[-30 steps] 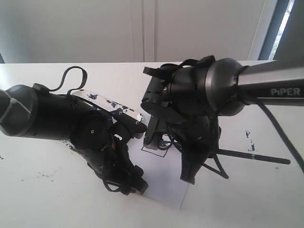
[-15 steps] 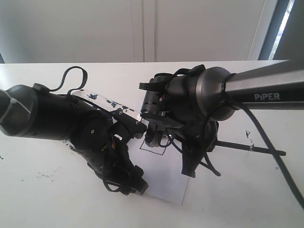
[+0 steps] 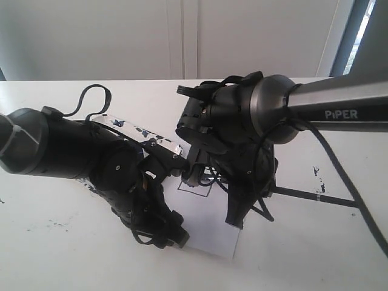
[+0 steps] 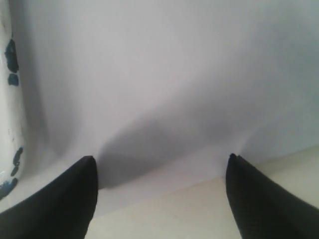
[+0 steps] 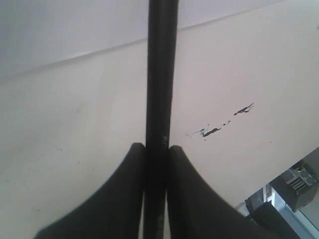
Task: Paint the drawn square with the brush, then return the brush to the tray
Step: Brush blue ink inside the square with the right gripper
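Note:
The drawn square [image 3: 195,189] shows as a thin black outline on the white paper sheet [image 3: 209,233], its far side hidden under my right arm. My right gripper [image 3: 235,217] [image 5: 157,149] is shut on the black brush [image 5: 160,74]. The brush handle [image 3: 315,197] trails off to the right over the table, and its tip is hidden. The tray [image 3: 140,136] lies mostly under my left arm, and its paint-specked rim [image 4: 7,99] shows in the left wrist view. My left gripper [image 3: 173,233] [image 4: 159,169] is open, low over the paper's near edge.
Dark paint specks [image 3: 318,173] [image 5: 219,127] mark the white table to the right of the paper. The table edge with equipment beyond [image 5: 294,189] shows in the right wrist view. A black cable loop [image 3: 94,97] lies behind the left arm.
My right arm has shifted left and a little away with the brush, so the handle's free end sits further left. The left arm has stayed still.

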### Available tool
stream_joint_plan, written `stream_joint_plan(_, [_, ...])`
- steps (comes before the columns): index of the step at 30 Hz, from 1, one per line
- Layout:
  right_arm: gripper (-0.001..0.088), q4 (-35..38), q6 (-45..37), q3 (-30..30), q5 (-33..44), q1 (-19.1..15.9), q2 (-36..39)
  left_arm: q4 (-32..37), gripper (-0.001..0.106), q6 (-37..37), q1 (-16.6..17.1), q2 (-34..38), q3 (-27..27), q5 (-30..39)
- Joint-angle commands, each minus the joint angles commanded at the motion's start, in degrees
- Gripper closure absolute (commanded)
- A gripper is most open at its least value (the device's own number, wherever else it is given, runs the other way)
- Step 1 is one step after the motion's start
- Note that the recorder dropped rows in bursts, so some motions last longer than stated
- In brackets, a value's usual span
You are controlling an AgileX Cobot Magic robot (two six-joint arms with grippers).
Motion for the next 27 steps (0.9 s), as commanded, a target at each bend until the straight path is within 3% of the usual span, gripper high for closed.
stream_joint_plan(15, [0.0868,3.72,-2.51,0.00,1.24,2.39,-1.62,0.00,0.030,0.00,0.00,0.00,0.00,0.23])
stream_joint_plan(27, [0.0868,-1.63,-1.22,0.00,0.57,0.84,-1.40,0.00,0.030,-0.43,0.00,0.00,0.00,0.48])
